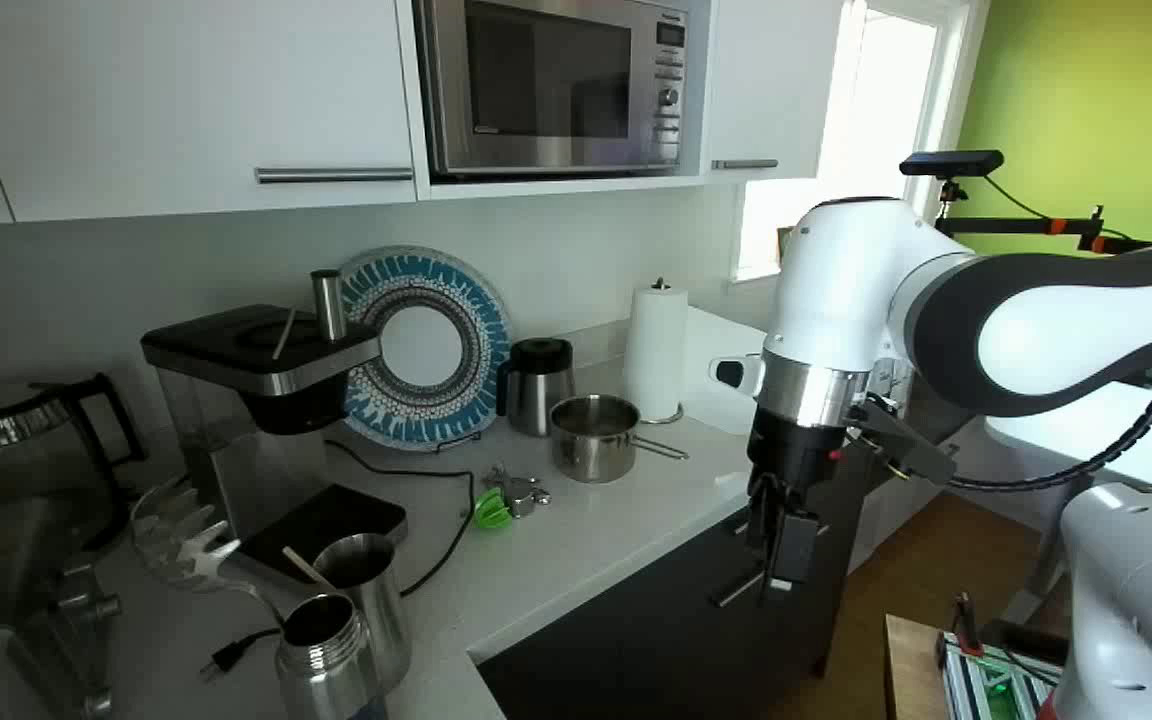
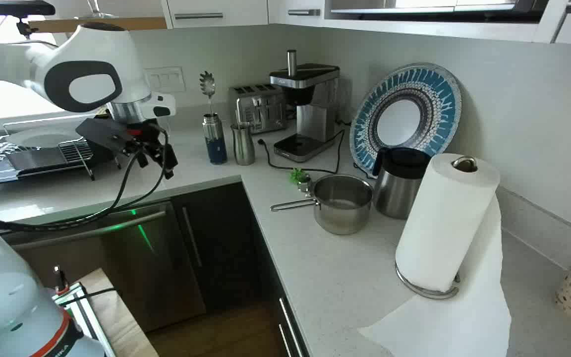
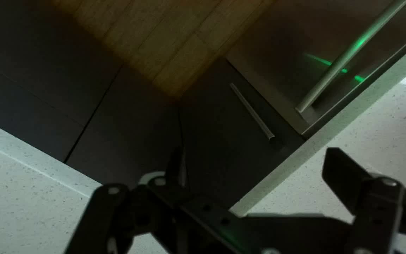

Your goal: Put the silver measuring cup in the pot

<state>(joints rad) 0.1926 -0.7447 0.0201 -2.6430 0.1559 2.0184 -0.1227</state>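
Well, my gripper (image 3: 254, 158) hangs over the inner corner of the counter (image 3: 23, 180), jaws spread wide with nothing between them; dark cabinet fronts (image 3: 136, 123) and some wooden floor (image 3: 174, 38) show beneath me in the wrist view. What I take for the silver measuring cup (image 2: 305, 183) lies on the counter, well apart from me, among a few bright metal pieces (image 1: 521, 498). In both exterior views it is left of the pot (image 1: 591, 458) and near it, with a frilly green thing (image 1: 493, 510) just to its left. Whether the pieces are linked, or the green thing touches them, I cannot tell.

I judge the cup light, stiff and hard to break, but slick: nudged clumsily, it would sooner skid or spin than give. So small a body offers little to hold. One fingertip inside the rim and one outside should serve best, or a flat pinch on its handle, which is too small to make out. If the pieces are joined, lifting one would drag the others along, swinging, so a firm squeeze and slow lift seem wise. The carafe (image 1: 541, 400) stands close by the pot, so I would lower the cup straight in from above.
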